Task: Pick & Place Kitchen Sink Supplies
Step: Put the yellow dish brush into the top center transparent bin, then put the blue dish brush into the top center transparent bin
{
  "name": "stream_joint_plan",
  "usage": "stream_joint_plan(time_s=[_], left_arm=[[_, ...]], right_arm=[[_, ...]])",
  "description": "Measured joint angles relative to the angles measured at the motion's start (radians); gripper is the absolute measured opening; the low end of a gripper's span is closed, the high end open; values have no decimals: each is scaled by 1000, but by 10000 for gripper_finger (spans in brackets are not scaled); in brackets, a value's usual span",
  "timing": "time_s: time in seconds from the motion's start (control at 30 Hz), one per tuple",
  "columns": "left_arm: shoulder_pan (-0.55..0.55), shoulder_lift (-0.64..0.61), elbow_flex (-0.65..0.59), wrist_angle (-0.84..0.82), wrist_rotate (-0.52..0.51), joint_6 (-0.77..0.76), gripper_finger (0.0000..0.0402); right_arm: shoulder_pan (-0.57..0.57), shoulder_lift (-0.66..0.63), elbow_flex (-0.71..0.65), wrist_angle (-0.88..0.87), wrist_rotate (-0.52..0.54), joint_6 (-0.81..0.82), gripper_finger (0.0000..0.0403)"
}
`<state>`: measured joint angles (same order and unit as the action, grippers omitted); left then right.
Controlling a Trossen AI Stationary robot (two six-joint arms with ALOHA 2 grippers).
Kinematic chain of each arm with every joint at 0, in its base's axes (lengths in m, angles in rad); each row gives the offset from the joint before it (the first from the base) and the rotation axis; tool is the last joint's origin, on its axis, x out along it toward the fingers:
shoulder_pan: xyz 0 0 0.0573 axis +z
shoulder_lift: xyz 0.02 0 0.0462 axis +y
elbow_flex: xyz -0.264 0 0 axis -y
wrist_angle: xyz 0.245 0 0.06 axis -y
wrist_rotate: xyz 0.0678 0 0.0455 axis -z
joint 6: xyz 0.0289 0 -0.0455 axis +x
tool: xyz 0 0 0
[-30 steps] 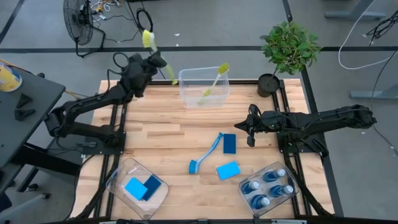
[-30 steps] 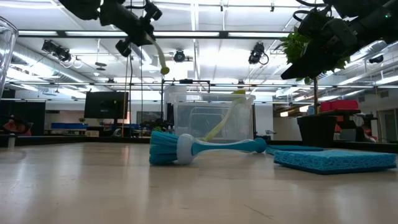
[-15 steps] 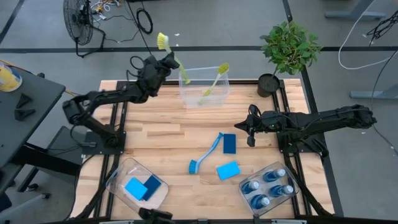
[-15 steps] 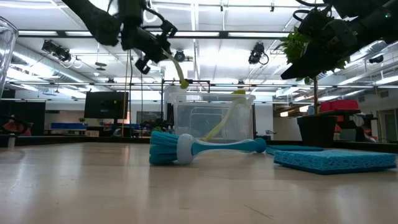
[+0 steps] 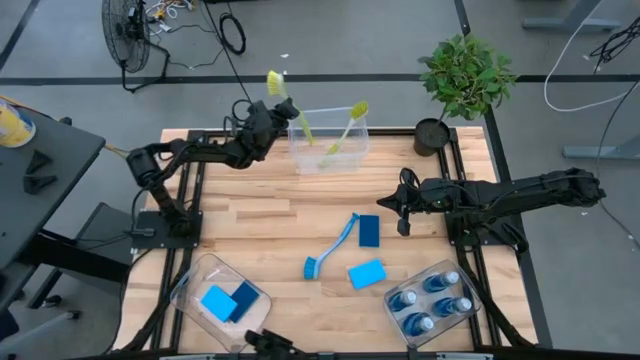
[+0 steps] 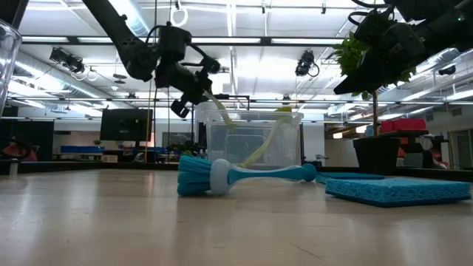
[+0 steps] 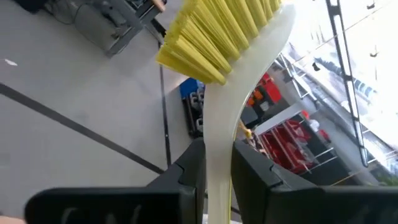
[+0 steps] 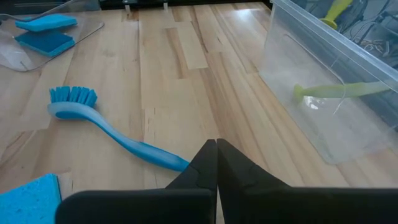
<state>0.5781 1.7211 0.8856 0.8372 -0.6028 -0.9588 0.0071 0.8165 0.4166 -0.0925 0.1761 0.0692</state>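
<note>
High view, bristly yellow-green brush (image 5: 287, 100) in left pincer (image 5: 268, 112), clear bin (image 5: 328, 141)

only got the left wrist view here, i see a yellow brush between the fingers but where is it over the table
Observer: In the high view the left gripper holds the yellow-green brush over the far-left corner of the clear bin at the table's back edge, bristles up.
Operator: anything in that bin already
Observer: Yes, a second yellow-green brush leans inside it.
Operator: handle tip inside yet
Observer: The low view shows the handle's lower end at rim level, dipping just into the bin.
Operator: right arm in the way
Observer: No, the right gripper hangs shut mid-table, right of the blue brush.
</note>
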Motion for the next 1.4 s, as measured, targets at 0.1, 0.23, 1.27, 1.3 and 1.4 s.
stream_joint_plan(time_s=[0.1, 0.23, 1.27, 1.3, 1.4], left_arm=[[0, 12, 1, 4, 33, -2, 79], [0, 31, 1, -3, 83, -26, 86], [4, 39, 1, -16, 196, -57, 244], [4, 39, 1, -16, 203, -55, 247], [3, 39, 1, 9, 214, -46, 253]], right_arm=[[0, 0, 0, 0, 0, 0, 4], [0, 0, 0, 0, 5, 0, 4], [0, 0, 0, 0, 34, 27, 4], [0, 0, 0, -1, 34, 27, 4], [0, 0, 0, 0, 34, 27, 4]])
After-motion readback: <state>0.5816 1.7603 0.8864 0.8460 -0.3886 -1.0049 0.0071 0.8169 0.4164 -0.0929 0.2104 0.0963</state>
